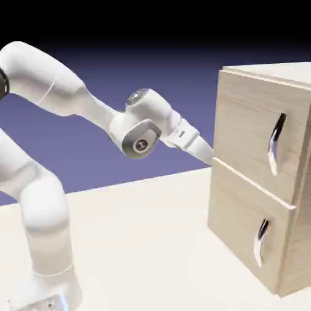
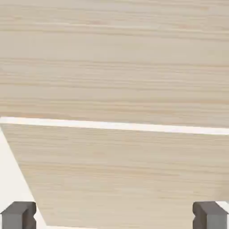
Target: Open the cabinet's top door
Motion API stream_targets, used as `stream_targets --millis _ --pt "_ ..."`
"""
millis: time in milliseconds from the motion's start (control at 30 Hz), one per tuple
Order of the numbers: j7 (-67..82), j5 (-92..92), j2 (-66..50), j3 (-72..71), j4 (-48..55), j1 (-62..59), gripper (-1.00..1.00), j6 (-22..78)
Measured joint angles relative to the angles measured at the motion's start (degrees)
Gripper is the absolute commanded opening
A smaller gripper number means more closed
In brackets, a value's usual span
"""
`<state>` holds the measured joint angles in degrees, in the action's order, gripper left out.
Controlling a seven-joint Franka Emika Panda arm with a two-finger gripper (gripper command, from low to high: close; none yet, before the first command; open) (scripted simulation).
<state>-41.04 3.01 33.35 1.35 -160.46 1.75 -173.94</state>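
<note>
Hand view has the pincer (image 2: 114, 215) spread wide, its two fingers (image 2: 19, 215) well apart and nothing gripped, presumably so that a handle can fit in between. Beyond them lies wood grain crossed by a pale strip (image 2: 112, 126), the seam between two doors; no handle shows in that view. In the exterior view the pincer's tip is at or very near that seam, by the doors' left edge; whether it touches, I cannot tell. The arm (image 1: 54, 79) is bent and slants down toward the cabinet (image 1: 279, 70), likely to bring the fingers to the front. The top door (image 1: 249, 115) sits above the lower door (image 1: 243, 209), looking shut, its upright handle (image 1: 273, 149) near the edge on the exterior view's right, probably so a pull there swings it easily. The next move likely calls for shifting across and up to that handle; closing here would miss it. Counted: one pincer, two fingers, one cabinet, two doors, two handles, the second being the lower handle (image 1: 261, 243), and one table (image 1: 152, 231).
</note>
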Motion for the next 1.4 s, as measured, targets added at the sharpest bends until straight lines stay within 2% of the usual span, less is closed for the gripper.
stream_targets --millis 1400 --pt "49.4 104.7 24.0 47.2 18.9 37.0 0.00 2.2"
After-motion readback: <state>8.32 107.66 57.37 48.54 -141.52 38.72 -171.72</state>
